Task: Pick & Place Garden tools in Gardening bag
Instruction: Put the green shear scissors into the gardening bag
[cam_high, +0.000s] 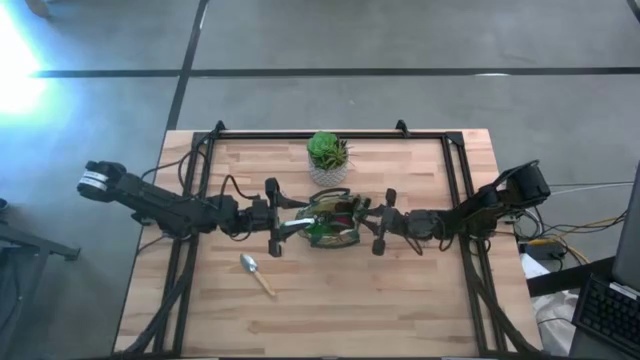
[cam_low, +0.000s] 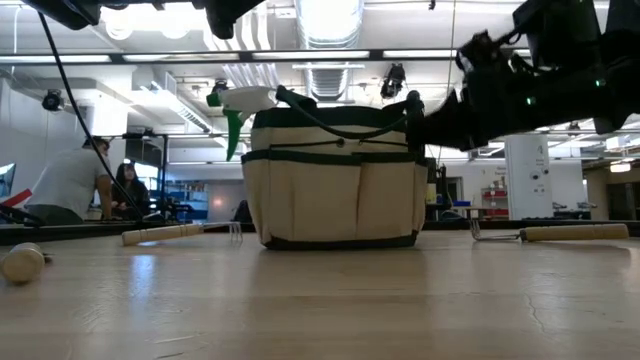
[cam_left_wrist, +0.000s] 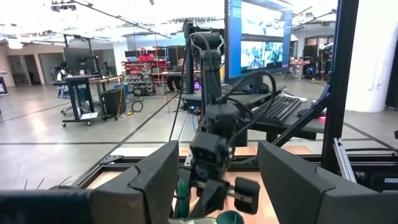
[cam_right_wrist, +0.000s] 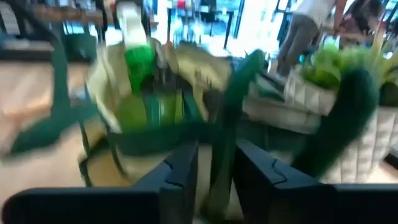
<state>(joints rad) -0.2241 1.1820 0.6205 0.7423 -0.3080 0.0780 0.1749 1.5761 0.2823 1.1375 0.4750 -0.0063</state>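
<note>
Several garden tools are already inside the gardening bag (cam_high: 333, 218), which stands upright at mid-tabletop; a green-and-white tool (cam_low: 232, 105) sticks up past its rim, nozzle pointing to the low view's left. From the left: the left end effector (cam_high: 274, 231) hangs just beside the bag's left side, fingers spread wide and holding nothing. In front of it, apart from the bag, a silver trowel (cam_high: 256, 273) lies flat on the tabletop (cam_high: 400, 310), its long axis diagonal, blade toward the left arm, wooden handle toward the near edge. The low view shows a wooden-handled rake fork (cam_low: 180, 233) lying flat. The right end effector (cam_high: 381, 231) sits at the bag's right side, fingers around a dark green loop handle (cam_right_wrist: 225, 134); whether it grips cannot be told. Judgement: part done, with the outlying tools left.
</note>
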